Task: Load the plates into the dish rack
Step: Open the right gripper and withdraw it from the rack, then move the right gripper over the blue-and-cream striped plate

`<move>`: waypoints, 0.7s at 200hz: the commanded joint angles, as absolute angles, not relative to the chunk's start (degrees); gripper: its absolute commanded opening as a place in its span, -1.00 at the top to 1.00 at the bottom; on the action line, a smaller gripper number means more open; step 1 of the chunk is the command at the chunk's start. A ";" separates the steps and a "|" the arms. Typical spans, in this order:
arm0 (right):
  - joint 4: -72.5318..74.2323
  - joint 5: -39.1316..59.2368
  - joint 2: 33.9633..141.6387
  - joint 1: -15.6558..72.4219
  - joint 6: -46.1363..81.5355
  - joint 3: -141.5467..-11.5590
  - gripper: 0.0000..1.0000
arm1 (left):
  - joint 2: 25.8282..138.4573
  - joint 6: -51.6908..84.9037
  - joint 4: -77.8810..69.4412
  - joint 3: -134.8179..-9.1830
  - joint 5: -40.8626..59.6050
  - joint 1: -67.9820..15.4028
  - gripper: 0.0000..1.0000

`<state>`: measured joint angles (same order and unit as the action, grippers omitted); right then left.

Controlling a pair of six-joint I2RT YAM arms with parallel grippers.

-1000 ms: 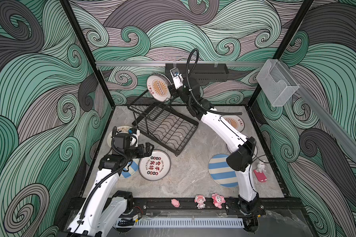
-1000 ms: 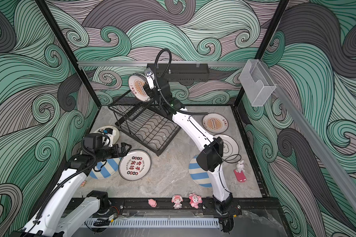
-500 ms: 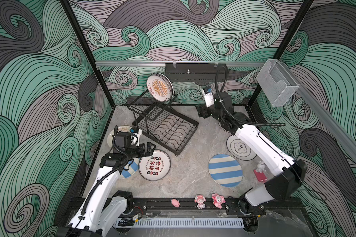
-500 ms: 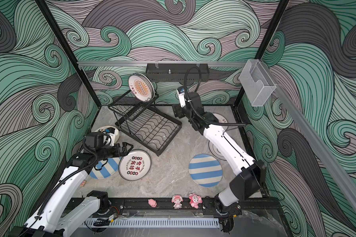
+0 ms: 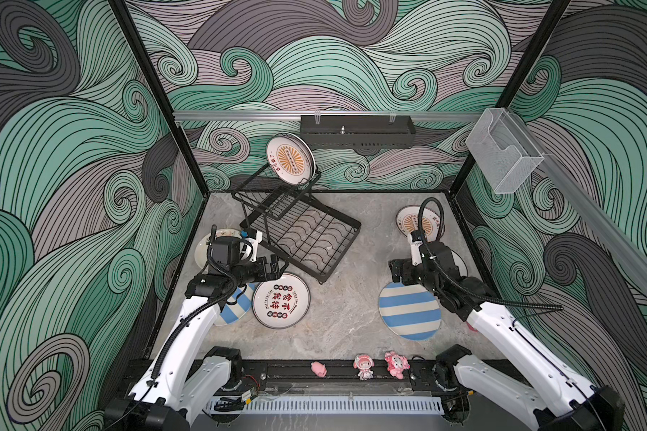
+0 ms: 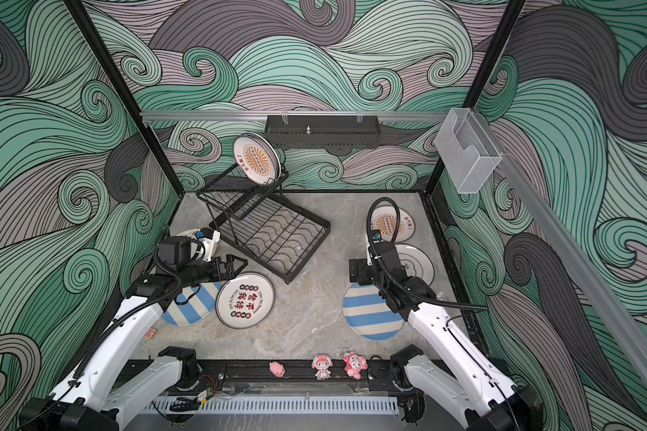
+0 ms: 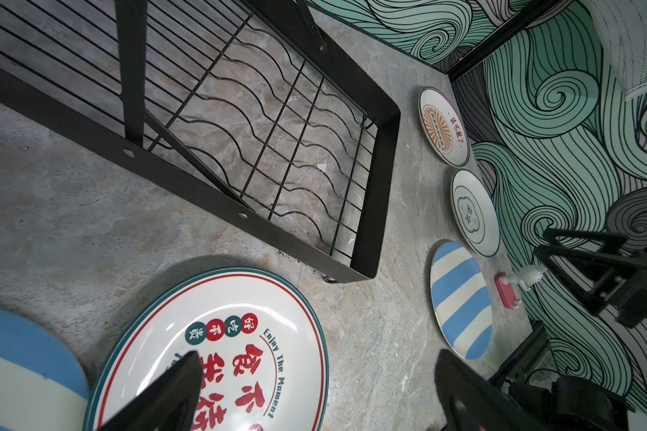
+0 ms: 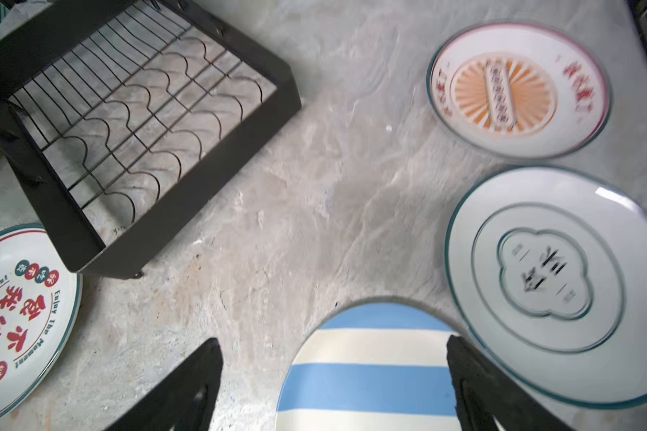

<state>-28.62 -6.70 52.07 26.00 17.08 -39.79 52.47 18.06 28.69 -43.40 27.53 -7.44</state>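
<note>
The black dish rack (image 5: 299, 231) (image 6: 269, 239) stands at the back middle, with one orange-sunburst plate (image 5: 290, 159) upright in its raised tier. Flat on the table lie several plates: a Chinese-character plate (image 5: 281, 301) (image 7: 221, 336), a striped plate (image 5: 236, 306) beside it, another striped plate (image 5: 409, 311) (image 8: 367, 373), a teal-rimmed plate (image 8: 549, 283) and a second sunburst plate (image 5: 413, 222). My left gripper (image 5: 277, 265) (image 7: 316, 358) hangs open over the character plate's far edge. My right gripper (image 5: 398, 270) (image 8: 332, 341) is open and empty above the right striped plate's far rim.
A pale plate (image 5: 206, 246) lies partly under my left wrist. Pink figurines (image 5: 363, 365) line the front rail and a small toy (image 7: 516, 283) sits by the right wall. A black shelf (image 5: 357, 130) and a clear box (image 5: 503, 153) hang on the walls.
My right gripper let go of the sunburst plate in the rack's upper tier, swung back to the right front over the striped plate and opened wider. The left arm barely moved.
</note>
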 commanded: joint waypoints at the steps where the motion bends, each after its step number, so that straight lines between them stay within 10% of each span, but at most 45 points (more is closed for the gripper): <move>1: -30.01 -1.05 52.46 25.75 25.30 -36.73 -0.91 | 50.48 20.77 29.53 -42.08 26.25 -8.60 -0.97; 140: -28.41 6.69 66.35 25.75 25.86 -33.99 -0.99 | 56.11 25.80 22.12 -38.35 19.04 -20.10 -0.97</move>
<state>-31.05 3.90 64.95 26.00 26.76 -34.89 54.74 25.19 23.22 -35.77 19.66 -19.57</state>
